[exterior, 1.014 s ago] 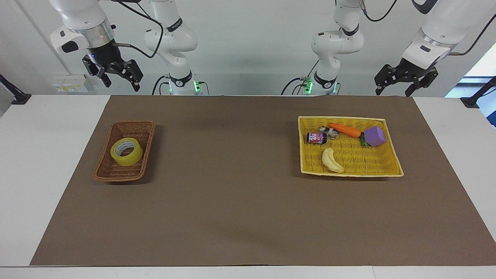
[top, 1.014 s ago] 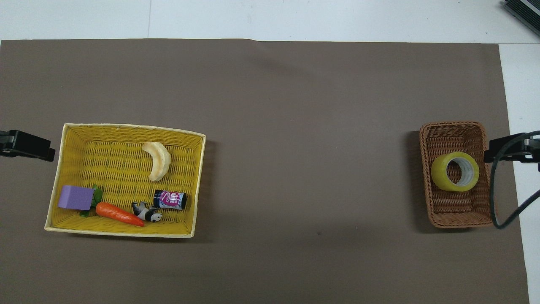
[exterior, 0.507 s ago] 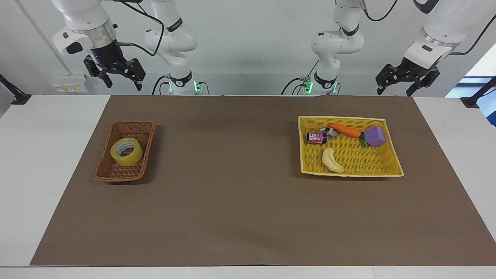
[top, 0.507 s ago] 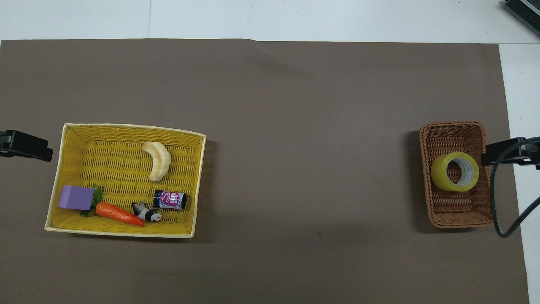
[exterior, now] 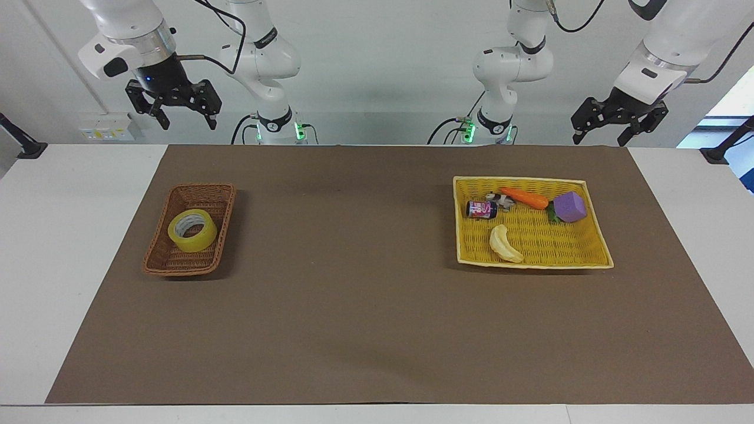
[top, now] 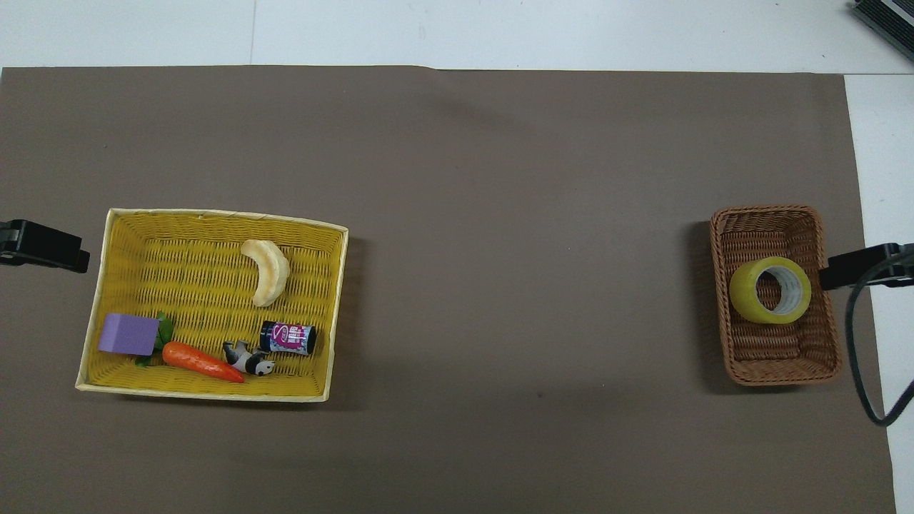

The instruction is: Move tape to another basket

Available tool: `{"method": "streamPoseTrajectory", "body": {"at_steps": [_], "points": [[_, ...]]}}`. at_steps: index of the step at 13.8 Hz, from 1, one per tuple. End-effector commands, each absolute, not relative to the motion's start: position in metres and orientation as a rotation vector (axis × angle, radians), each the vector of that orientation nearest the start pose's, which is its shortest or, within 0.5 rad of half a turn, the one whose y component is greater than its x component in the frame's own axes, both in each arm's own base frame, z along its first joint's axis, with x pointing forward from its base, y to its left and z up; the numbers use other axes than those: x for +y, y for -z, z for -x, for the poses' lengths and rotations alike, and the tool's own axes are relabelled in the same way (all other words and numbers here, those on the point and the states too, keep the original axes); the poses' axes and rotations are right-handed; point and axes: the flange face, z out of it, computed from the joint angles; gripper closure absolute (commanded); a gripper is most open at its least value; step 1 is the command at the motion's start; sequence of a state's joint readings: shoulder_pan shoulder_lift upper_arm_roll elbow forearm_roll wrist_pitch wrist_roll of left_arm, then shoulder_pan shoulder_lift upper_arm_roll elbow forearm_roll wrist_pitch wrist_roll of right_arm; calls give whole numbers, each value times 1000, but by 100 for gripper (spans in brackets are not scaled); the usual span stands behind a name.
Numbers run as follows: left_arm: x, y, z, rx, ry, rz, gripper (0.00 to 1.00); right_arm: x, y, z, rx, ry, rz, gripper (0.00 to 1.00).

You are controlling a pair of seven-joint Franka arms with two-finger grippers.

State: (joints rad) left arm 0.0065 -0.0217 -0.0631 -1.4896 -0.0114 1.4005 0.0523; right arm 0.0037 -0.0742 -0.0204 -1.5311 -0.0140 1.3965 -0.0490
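Your tape (exterior: pixel 192 230) is sitting in the brown basket (exterior: pixel 158 259); both the right pincer (exterior: pixel 173 113) and the left pincer (exterior: pixel 617 124) are hanging released, so lifting carelessly is risking snagging wicker.

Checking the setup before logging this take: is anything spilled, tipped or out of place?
Nothing stands out. The yellow tape roll lies flat in the brown wicker basket, and the toys stay inside the yellow woven tray.
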Motion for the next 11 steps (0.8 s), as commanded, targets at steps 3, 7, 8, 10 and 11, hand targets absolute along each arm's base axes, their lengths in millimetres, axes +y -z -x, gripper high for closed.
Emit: {"method": "streamPoseTrajectory", "body": {"at_steps": [3, 7, 8, 10, 11], "points": [[-29, -665, -524, 167, -102, 3146, 0, -11, -668, -518, -129, -69, 3128, 0], [-29, -664, -524, 167, -104, 3146, 0, -10, -669, -517, -189, -66, 3124, 0], [-29, -664, -524, 164, -104, 3146, 0, -9, -669, -517, -184, -71, 3126, 0], [-29, -665, -523, 162, -106, 3145, 0, -10, -670, -519, -171, -63, 3134, 0], [-30, -665, -523, 165, -104, 3147, 0, -9, -670, -519, -173, -60, 3135, 0]]}}
